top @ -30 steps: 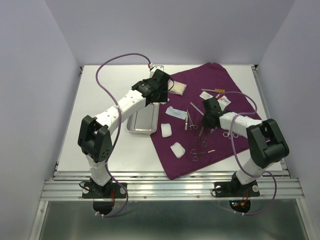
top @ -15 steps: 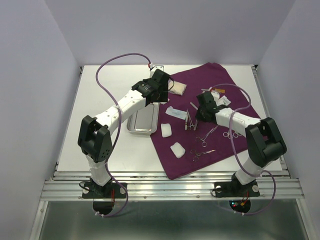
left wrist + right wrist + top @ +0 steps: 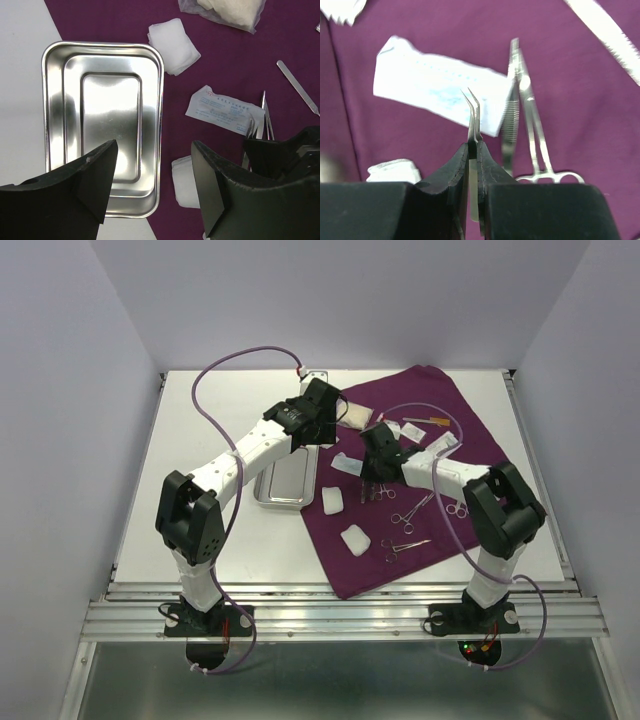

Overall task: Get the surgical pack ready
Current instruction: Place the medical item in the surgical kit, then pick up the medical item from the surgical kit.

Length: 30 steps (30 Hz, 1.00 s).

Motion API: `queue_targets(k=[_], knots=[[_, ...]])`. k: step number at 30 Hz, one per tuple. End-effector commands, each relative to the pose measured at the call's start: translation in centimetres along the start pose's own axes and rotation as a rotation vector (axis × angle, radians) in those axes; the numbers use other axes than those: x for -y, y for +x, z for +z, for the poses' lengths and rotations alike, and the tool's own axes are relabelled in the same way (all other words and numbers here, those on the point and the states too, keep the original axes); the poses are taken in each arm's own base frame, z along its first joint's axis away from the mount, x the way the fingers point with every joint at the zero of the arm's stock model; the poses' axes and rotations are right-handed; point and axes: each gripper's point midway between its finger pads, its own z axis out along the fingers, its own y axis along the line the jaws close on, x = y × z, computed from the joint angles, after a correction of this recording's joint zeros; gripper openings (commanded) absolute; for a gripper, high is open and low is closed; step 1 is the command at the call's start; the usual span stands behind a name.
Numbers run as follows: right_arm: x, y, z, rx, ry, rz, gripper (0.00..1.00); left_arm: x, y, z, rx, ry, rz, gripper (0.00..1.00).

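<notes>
The dark-purple cloth covers the table's right half. The steel tray sits at its left edge, empty; its rim shows in the left wrist view. My left gripper is open and empty, hovering above the tray's back right corner. My right gripper is shut on thin curved-tip forceps and holds them above a clear packet. In the top view it is over the cloth, right of the tray. Ringed forceps lie beside it.
Gauze squares lie on the cloth's left part, another behind the tray. A bag of gauze lies at the back. Scissors and clamps lie right of centre. Packets are at the back right.
My right gripper has moved left across the cloth with the forceps in it, from the instruments to beside the clear packet. The left arm has not moved.
</notes>
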Motion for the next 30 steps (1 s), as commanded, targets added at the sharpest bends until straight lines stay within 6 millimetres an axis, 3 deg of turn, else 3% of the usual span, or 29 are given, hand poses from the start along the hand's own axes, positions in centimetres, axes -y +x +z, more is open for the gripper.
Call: queue_targets(k=[1,2,4,8,12,13,16,18,21,24,26,30], knots=[[-2.8,-0.6,0.3,0.012,-0.061,-0.020,0.02,0.3,-0.8,-0.7,0.027,0.011,-0.018,0.72],[-2.9,-0.6,0.3,0.011,-0.062,-0.020,0.03,0.2,-0.7,-0.7,0.025,0.009,-0.018,0.72],[-2.9,-1.0,0.3,0.023,-0.056,-0.018,0.24,0.2,-0.6,-0.6,0.021,0.008,-0.019,0.72],[-2.1,-2.5,-0.3,0.081,-0.004,-0.029,0.45,0.3,0.2,-0.5,0.002,0.012,-0.027,0.71],[-0.1,-4.9,-1.7,0.136,0.035,-0.013,0.52,0.9,1.8,-0.2,-0.033,0.029,-0.037,0.71],[1.6,-5.2,-1.6,0.137,0.066,0.003,0.53,1.3,2.3,-0.2,-0.043,0.036,-0.037,0.70],[4.2,-6.7,-2.9,0.170,0.093,0.041,0.61,2.1,3.6,0.1,-0.059,0.023,-0.020,0.68],[7.4,-7.1,-3.1,0.170,0.141,0.071,0.70,2.7,5.1,1.0,-0.095,0.008,-0.011,0.66],[11.0,-8.2,-4.0,0.187,0.184,0.123,0.84,5.0,7.1,1.6,-0.125,0.031,0.011,0.65],[14.3,-8.6,-4.9,0.193,0.240,0.158,0.91,7.8,9.0,1.9,-0.164,0.088,0.028,0.65],[16.0,-8.9,-5.6,0.201,0.262,0.189,0.91,9.4,10.1,2.3,-0.192,0.118,0.040,0.64],[16.8,-9.1,-6.4,0.212,0.254,0.207,0.91,11.3,10.8,3.2,-0.212,0.135,0.063,0.59]])
